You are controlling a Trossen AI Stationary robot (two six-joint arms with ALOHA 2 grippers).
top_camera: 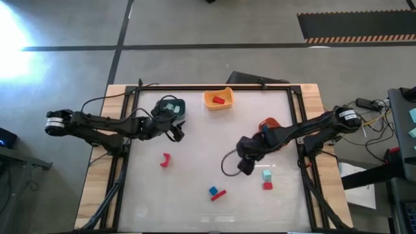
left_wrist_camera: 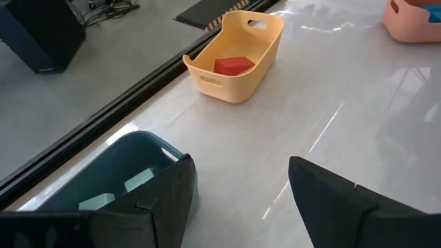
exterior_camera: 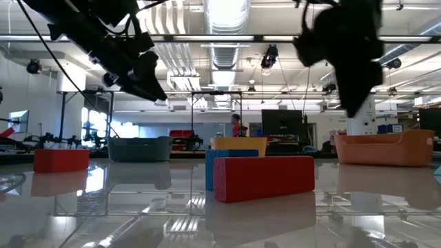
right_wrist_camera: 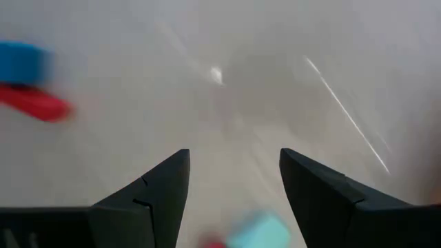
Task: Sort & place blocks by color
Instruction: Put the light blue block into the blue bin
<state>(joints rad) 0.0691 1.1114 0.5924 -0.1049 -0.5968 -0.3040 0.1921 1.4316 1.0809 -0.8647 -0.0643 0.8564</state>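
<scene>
Blocks are only partly sorted, as far as one can see. One red block [top_camera: 219,100] already lies in the yellow-orange bin [top_camera: 207,103] at the far edge of the desk [top_camera: 195,201], and the left wrist view shows pale mint blocks [left_wrist_camera: 138,180] inside the dark teal bin [top_camera: 177,116]. The orange bin [top_camera: 268,123] is mostly hidden under the right arm, so I cannot tell what is in it.

Five pieces remain loose on the desk: a red arch [top_camera: 165,160] on the left side, a blue cube [top_camera: 213,190] touching a red bar [top_camera: 219,195] near the front middle, and a mint cube [top_camera: 266,175] just beside a small red cube [top_camera: 267,186] on the right.

The left gripper [top_camera: 177,132] is next to the teal bin, jaws wide and empty. The right gripper [top_camera: 246,166] hangs above the desk near the mint and red pair, jaws also wide, with nothing between them.

My judgement is that the sorting is perhaps about half done. What is left is to bring the three red pieces to the yellow-orange bin, the mint cube to the teal one, and the blue cube probably to the orange one.
</scene>
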